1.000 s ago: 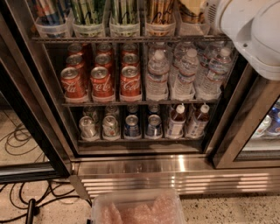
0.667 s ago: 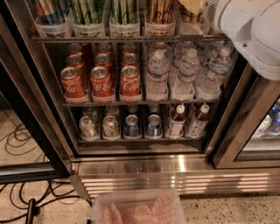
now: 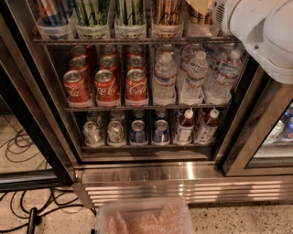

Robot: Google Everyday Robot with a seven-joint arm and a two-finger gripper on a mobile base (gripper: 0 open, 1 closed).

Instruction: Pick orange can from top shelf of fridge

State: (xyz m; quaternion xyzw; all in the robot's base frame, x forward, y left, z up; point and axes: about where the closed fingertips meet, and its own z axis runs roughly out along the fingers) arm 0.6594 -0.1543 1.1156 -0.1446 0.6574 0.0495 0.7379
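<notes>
The fridge (image 3: 151, 176) stands open in front of me, with a dark frame and a ribbed steel base. Along the upper edge runs its top shelf (image 3: 137, 41), a thin wire rack carrying clear tubs of tall slim cans. The orange can (image 3: 167, 10), orange-gold with dark streaks, stands in the fourth tub from the left; only its lower part shows. My gripper is out of view. Only the white arm (image 3: 261, 32) shows, at the top right in front of the shelf's right end, with a tan can (image 3: 200, 13) in a tub just left of it.
Green-and-white striped cans (image 3: 94, 10) fill tubs left of the orange can. Red cola cans (image 3: 106, 87) and water bottles (image 3: 194, 77) sit on the middle rack, small cans (image 3: 137, 132) below. Cables (image 3: 20, 146) lie on the floor at left, and a clear bin (image 3: 142, 217) is at the bottom.
</notes>
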